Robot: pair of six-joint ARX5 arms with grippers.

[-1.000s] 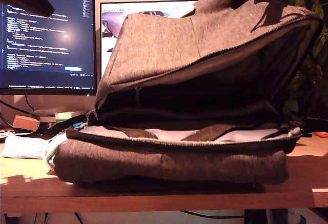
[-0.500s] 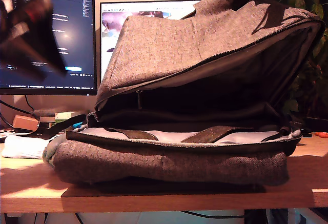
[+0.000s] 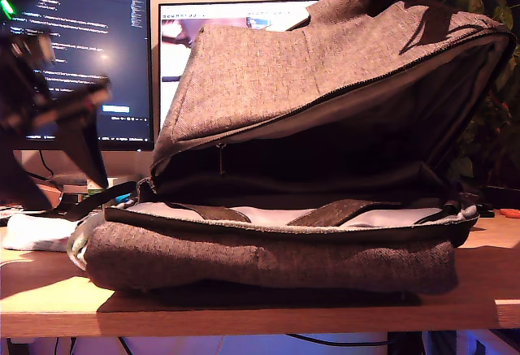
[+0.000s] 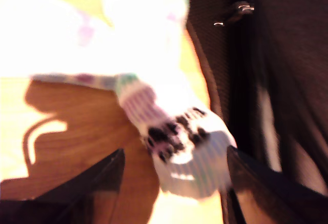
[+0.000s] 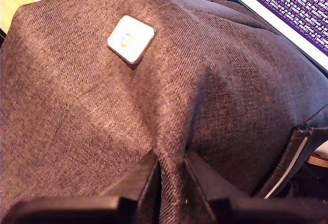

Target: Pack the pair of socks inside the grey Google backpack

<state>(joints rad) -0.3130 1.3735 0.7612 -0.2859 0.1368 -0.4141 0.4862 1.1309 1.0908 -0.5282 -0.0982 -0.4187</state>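
My first pincer (image 4: 174, 183) hangs wide open over the socks (image 4: 154, 96) on the surface (image 3: 244, 310) at the exterior view's left; my second pincer (image 5: 171, 175) pinches the backpack (image 3: 309, 127) flap up, its patch (image 5: 131, 39) visible only there

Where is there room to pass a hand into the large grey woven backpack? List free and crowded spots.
Free: the dark mouth of the large grey woven backpack, between its flap, pinched up by my second gripper, and its light lining; also the wooden table strip before it. Crowded: exterior view's left, off-white rolled socks under my open first gripper.
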